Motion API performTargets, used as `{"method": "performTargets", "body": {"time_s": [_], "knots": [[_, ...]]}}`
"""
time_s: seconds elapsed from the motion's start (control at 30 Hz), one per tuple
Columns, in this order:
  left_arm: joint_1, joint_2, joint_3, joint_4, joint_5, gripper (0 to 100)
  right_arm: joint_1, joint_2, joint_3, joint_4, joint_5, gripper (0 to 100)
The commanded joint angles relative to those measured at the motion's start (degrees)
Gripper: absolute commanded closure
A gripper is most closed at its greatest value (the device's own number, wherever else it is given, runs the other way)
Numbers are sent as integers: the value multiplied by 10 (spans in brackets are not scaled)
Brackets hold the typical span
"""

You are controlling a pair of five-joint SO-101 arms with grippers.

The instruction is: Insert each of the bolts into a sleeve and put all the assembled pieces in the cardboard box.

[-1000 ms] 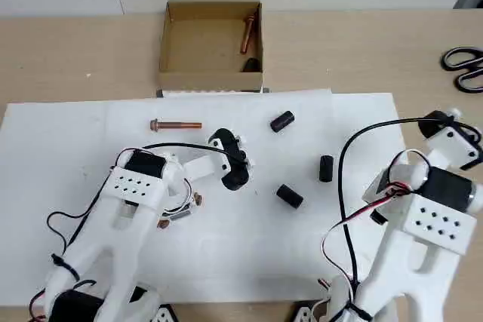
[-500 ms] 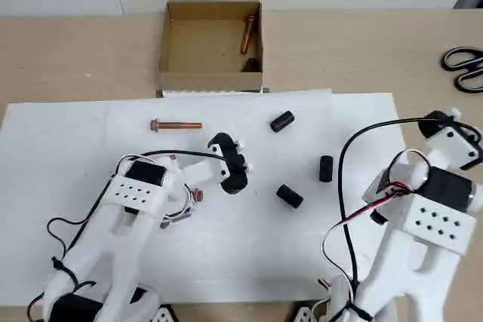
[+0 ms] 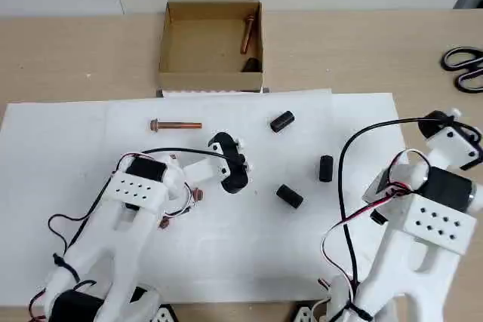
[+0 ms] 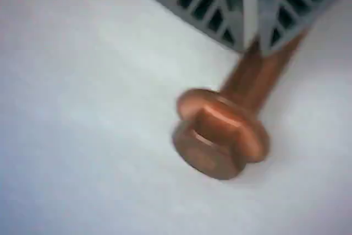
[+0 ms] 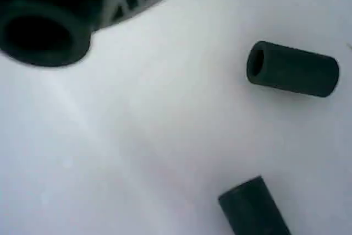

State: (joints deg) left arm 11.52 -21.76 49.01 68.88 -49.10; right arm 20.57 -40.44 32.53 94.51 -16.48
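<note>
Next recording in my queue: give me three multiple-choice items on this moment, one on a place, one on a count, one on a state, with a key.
1. Where does the loose bolt lie?
A. On the white paper, on the near side of the cardboard box
B. Inside that box
C. Standing upright on its head

2. How many black sleeves lie free on the paper in the high view?
A. One
B. Two
C. Three

3. The left tool is:
A. open over the paper
B. shut on a second bolt
C. shut on a sleeve

Key:
1 A, it lies flat on the paper, outside the box.
2 C, three sleeves lie apart from one another.
3 B, the left wrist view shows it clamping the copper shank.
</note>
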Motion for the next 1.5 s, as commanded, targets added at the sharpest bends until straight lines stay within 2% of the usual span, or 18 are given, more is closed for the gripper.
{"method": "performTargets", "body": {"time_s": [0.0,0.17,0.33,0.63,0.87,1.13,1.47], "knots": [[3,-11,-80,72,1,994,2,-9,-3,-7,1,996],[1,-7,-168,150,3,994,2,-9,-3,-7,1,996],[2,-7,-202,189,5,994,2,-9,-3,-7,1,996],[-2,-5,-204,198,90,987,2,-8,-3,-7,1,996],[-5,54,-212,197,168,880,2,-9,-3,-6,1,996],[-75,222,-334,218,171,881,2,-9,-3,-5,1,996],[-40,280,-386,248,147,879,2,-9,-3,-5,1,996]]}}
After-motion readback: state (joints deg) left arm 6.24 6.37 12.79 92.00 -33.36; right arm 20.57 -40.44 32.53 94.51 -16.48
